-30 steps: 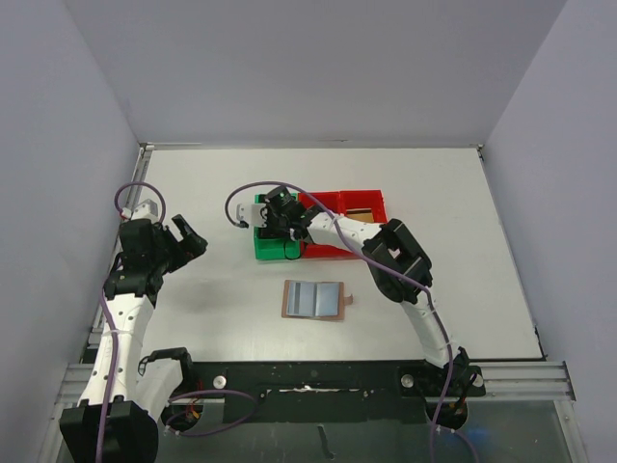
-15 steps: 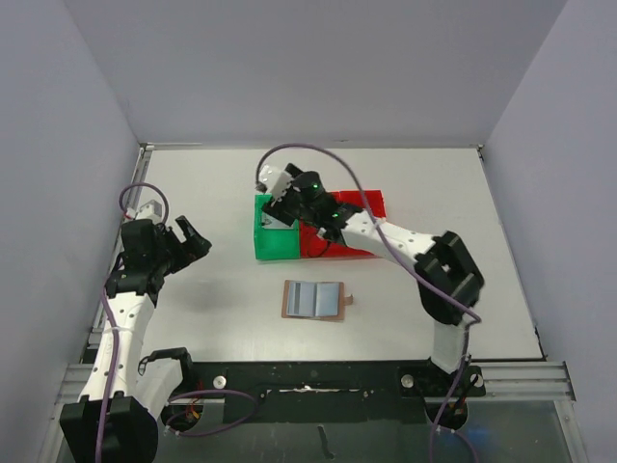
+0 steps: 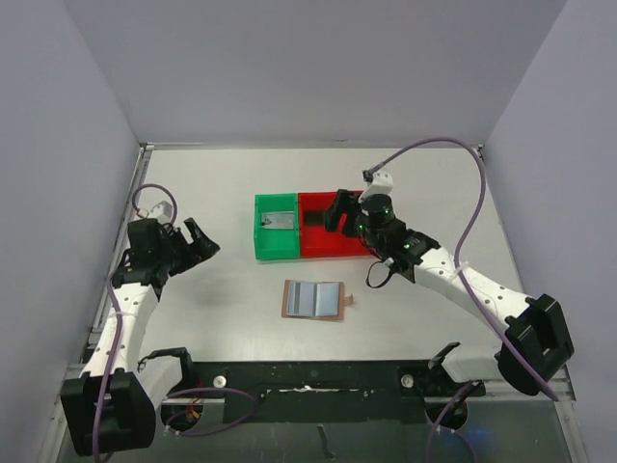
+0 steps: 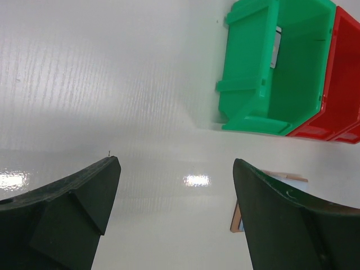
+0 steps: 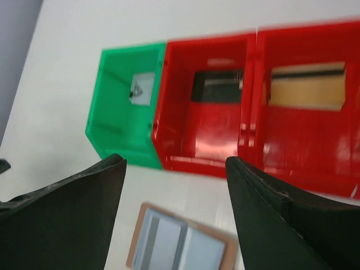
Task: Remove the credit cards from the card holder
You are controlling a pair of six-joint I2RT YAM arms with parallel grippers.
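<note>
The white table (image 3: 463, 289) carries a row of bins: one green bin (image 3: 276, 253) and two red bins (image 5: 194, 149) (the second one (image 5: 306, 152) stands to the right). The right gripper (image 5: 174, 163) hangs above the red bins with its fingers wide apart and holds nothing. The left gripper (image 4: 175, 163) is also spread wide and empty, over the bare table at the left. The card holder (image 3: 313, 299) lies open and flat on the table, just in front of the bins. One grey card (image 5: 142, 89) lies in the green bin, a dark card (image 5: 216, 89) in the middle bin, and a tan card (image 5: 308, 85) in the right bin.
</note>
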